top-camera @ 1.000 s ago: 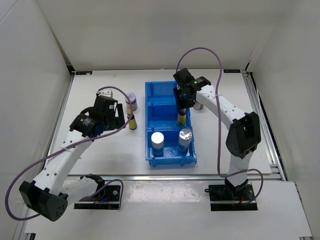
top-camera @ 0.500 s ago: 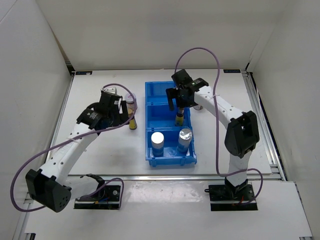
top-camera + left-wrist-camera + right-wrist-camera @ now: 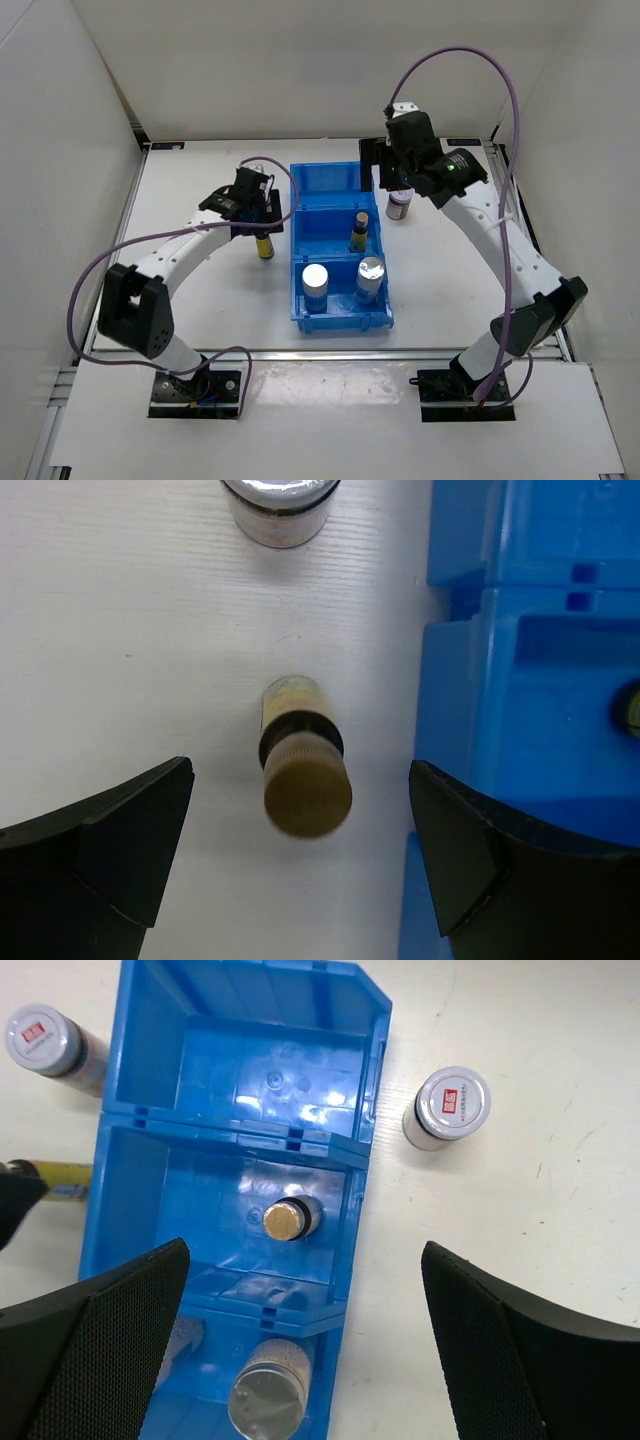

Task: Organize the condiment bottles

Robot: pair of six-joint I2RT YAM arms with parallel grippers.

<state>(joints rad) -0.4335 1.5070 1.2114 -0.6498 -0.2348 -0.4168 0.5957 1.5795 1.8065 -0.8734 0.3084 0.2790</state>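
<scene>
So the slim brown pair looks like the step in hand, I'd say. The left gripper (image 3: pixel 250 208) hangs wide open and empty, with one brown bottle (image 3: pixel 305 780) standing on the table (image 3: pixel 200 290) directly below it, between its fingers. The twin (image 3: pixel 288 1220) sits in the blue bin's (image 3: pixel 294 240) middle compartment, under the right gripper (image 3: pixel 388 174), which is also wide open and holding nothing. Next move is probably to drop straight down and close on the neck. Plain white table, white walls (image 3: pixel 300 70) all round.
</scene>
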